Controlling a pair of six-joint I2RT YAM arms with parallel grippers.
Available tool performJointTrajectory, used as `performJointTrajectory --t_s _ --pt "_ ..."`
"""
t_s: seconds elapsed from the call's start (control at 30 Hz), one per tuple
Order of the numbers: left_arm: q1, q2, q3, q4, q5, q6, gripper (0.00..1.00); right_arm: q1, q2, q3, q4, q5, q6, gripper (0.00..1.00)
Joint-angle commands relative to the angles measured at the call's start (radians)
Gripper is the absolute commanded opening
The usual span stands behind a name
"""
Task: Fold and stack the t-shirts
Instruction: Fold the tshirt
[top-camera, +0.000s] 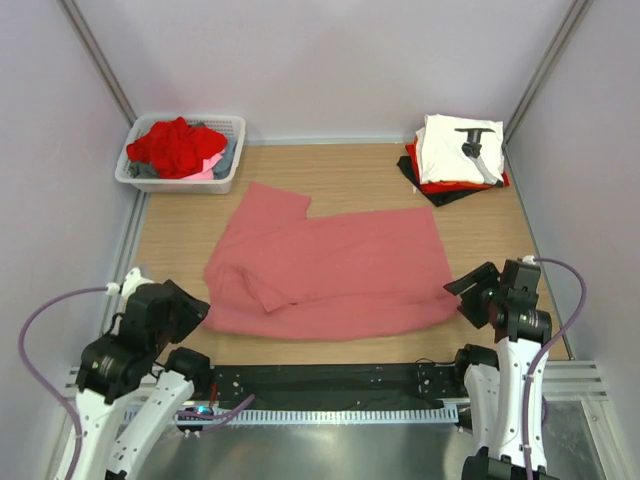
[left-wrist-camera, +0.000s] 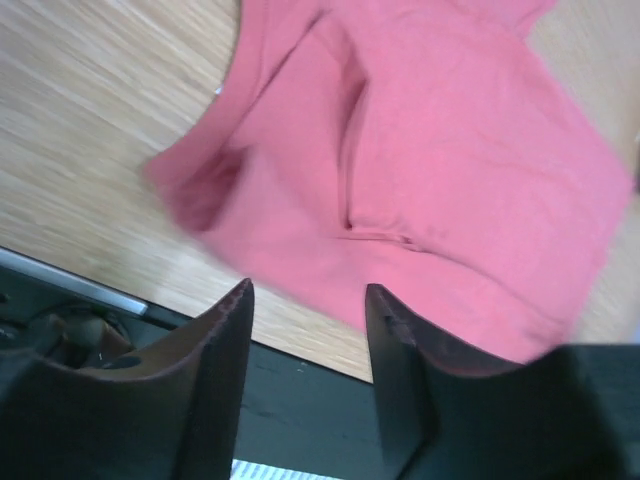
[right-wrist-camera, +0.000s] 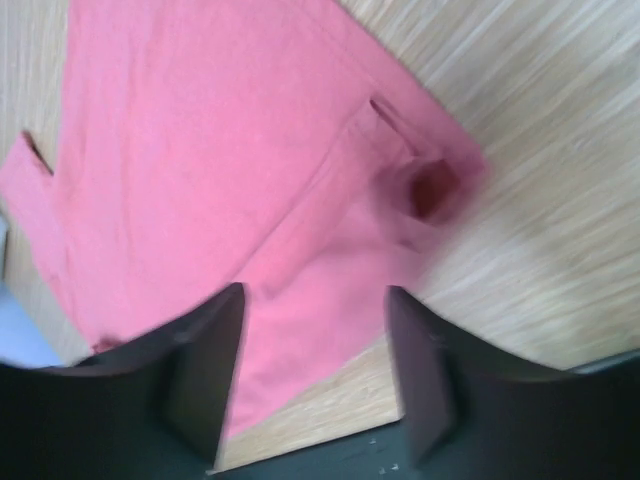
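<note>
A large salmon-pink t-shirt (top-camera: 330, 270) lies spread and partly folded on the middle of the wooden table; it also shows in the left wrist view (left-wrist-camera: 430, 170) and the right wrist view (right-wrist-camera: 220, 150). A stack of folded t-shirts (top-camera: 455, 155), white with black print on top of red and black, sits at the back right. My left gripper (left-wrist-camera: 308, 300) is open and empty above the near edge by the shirt's left corner. My right gripper (right-wrist-camera: 315, 300) is open and empty above the shirt's near right corner.
A white plastic basket (top-camera: 182, 180) at the back left holds red, grey and pink cloth (top-camera: 175, 147). A black rail (top-camera: 330, 380) runs along the table's near edge between the arm bases. Walls close in on both sides.
</note>
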Motion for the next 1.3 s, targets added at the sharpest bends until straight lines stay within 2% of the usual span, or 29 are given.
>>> performJointTrajectory --t_s 0.0,0.07,0.13,0.27,0.3,0.33,0.37,0.43,0.5,0.53,0.6,0.63,0.7,0.73,0.8,0.83,0.97,1.1,1.27 --pt "-0.001 -0.075 0.087 -0.219 0.008 0.019 0.52 -0.001 -0.023 0.079 -0.078 -0.038 -0.026 0.71" --pt "-0.001 -0.102 0.116 -0.247 0.022 0.053 0.61 0.0 -0.012 0.136 -0.1 0.017 -0.048 0.84" --pt "-0.001 -0.095 0.123 -0.252 0.057 0.09 0.62 0.0 -0.001 0.175 -0.114 0.046 -0.06 0.9" --pt "-0.001 -0.014 0.094 -0.117 0.158 0.169 0.65 0.002 0.026 0.268 -0.034 -0.048 -0.107 0.9" --pt "-0.001 0.041 0.086 -0.086 0.161 0.184 0.65 0.008 0.04 0.271 0.042 -0.173 -0.111 0.9" --pt "-0.001 0.069 0.078 -0.06 0.157 0.191 0.65 0.017 0.072 0.268 0.091 -0.229 -0.108 0.88" --pt "-0.001 0.101 0.068 -0.007 0.151 0.2 0.65 0.031 0.089 0.265 0.136 -0.268 -0.097 0.85" --pt "-0.001 0.184 0.052 0.059 0.148 0.211 0.64 0.121 0.152 0.299 0.208 -0.245 -0.089 0.78" --pt "-0.001 0.232 0.022 0.153 0.161 0.201 0.56 0.259 0.216 0.36 0.254 -0.175 -0.081 0.71" --pt "-0.001 0.279 0.006 0.184 0.163 0.184 0.54 0.472 0.302 0.383 0.27 -0.051 -0.065 0.67" --pt "-0.003 0.319 -0.02 0.25 0.183 0.156 0.44 0.692 0.42 0.478 0.297 0.092 -0.061 0.56" --pt "-0.001 0.342 -0.043 0.262 0.168 0.139 0.39 0.92 0.565 0.522 0.3 0.209 -0.075 0.44" --pt "-0.001 0.356 -0.064 0.305 0.168 0.121 0.35 1.087 0.724 0.702 0.252 0.318 -0.103 0.35" --pt "-0.001 0.355 -0.098 0.314 0.155 0.096 0.29 1.185 0.866 0.759 0.239 0.347 -0.126 0.22" --pt "-0.001 0.344 -0.144 0.359 0.152 0.072 0.23 1.253 0.974 0.877 0.257 0.335 -0.138 0.12" --pt "-0.004 0.336 -0.185 0.376 0.149 0.041 0.17 1.276 1.061 0.9 0.282 0.305 -0.156 0.01" --pt "-0.012 0.316 -0.296 0.464 0.131 -0.017 0.05 1.368 1.256 1.039 0.33 0.191 -0.18 0.02" --pt "-0.035 0.345 -0.353 0.512 0.109 -0.04 0.02 1.413 1.416 1.089 0.336 0.143 -0.19 0.01" --pt "-0.035 0.367 -0.466 0.575 0.092 -0.039 0.0 1.444 1.508 1.1 0.385 0.091 -0.195 0.01"
